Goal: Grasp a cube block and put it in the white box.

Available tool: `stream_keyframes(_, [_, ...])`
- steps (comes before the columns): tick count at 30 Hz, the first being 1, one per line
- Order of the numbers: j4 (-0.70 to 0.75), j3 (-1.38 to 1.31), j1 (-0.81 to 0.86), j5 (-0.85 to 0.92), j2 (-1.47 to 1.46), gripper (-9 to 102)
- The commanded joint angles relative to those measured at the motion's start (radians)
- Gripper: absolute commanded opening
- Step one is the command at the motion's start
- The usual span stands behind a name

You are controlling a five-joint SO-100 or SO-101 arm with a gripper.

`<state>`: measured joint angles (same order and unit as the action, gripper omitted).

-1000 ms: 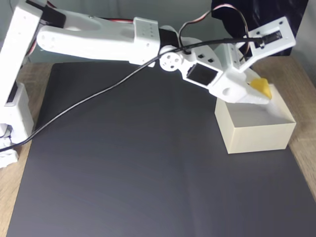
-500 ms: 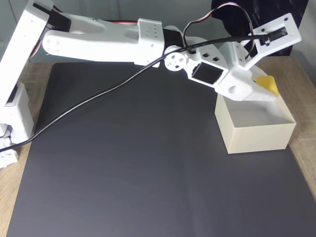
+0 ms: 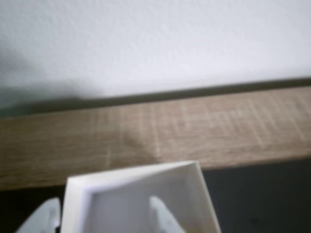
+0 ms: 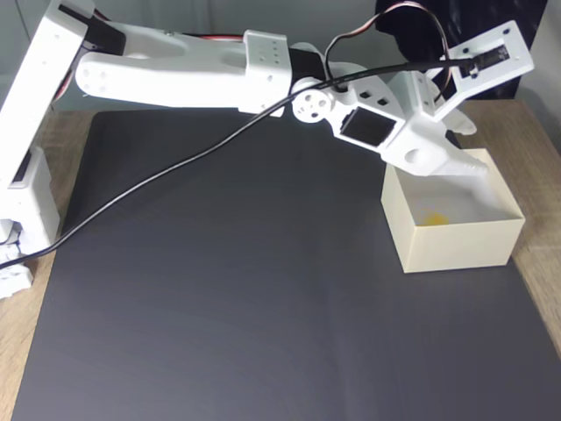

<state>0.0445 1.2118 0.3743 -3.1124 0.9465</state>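
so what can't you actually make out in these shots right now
- Cube block: in the fixed view just a yellow smear low inside the white box; the near wall hides its lower part, so how it lies is unclear.
- Gripper: open above the box; one fingertip merges with the pale rim.
- Wrist view: blurred; the bottom edge cuts off the box and both fingers.

One cube block (image 4: 434, 217) (a yellow patch), one white box (image 4: 456, 241), one gripper (image 4: 469, 149).
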Motion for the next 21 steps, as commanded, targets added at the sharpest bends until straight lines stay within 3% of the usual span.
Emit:
stream_keyframes(1, [0.008, -0.052, -0.009, 0.005, 0.020, 22])
stream_keyframes(11, [0.129, -0.029, -0.067, 0.026, 0.121, 0])
stream_keyframes(21, [0.255, 0.058, -0.135, -0.058, 0.301, 0])
